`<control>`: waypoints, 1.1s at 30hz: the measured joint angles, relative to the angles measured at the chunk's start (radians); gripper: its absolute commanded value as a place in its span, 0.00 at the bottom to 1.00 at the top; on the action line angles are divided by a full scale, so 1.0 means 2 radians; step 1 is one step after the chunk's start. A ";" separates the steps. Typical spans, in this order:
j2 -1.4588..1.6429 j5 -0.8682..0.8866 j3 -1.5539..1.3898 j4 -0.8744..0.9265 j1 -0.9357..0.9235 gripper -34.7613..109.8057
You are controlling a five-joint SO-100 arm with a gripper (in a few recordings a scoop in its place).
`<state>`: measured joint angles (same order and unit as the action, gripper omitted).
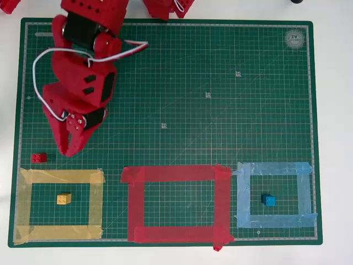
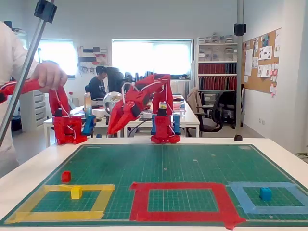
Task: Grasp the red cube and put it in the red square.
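Overhead view. We list a green cutting mat carrying three tape outlines along its lower edge: the yellow tape outline at left, the red square in the middle, the light blue tape outline at right. The yellow block lies inside the yellow outline and the blue block inside the blue one. The red cube sits on bare mat just above the yellow outline's top left corner, well apart from the red square, whose interior shows only mat. The gripper points down-picture, its tip near the cube and to its right (not touching, as far as we can see); the fingers meet at the tip and hold nothing.

Fixed view. We log the gripper raised above the mat, fingers drawn to a point. The cube rests on the mat beside the yellow outline; the red square remains unfilled.

Progress, in our judgement: nothing accomplished yet. Approach, grasp, carry and placement all remain.
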<state>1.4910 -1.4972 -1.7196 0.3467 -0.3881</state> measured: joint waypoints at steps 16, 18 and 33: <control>-0.116 -0.013 -0.054 -0.316 -0.086 0.24; -0.117 -0.013 -0.089 -0.365 -0.088 0.24; -0.225 -0.013 -0.121 -0.445 -0.097 0.24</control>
<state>1.0416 -1.5232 -1.9620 -0.5430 -0.5814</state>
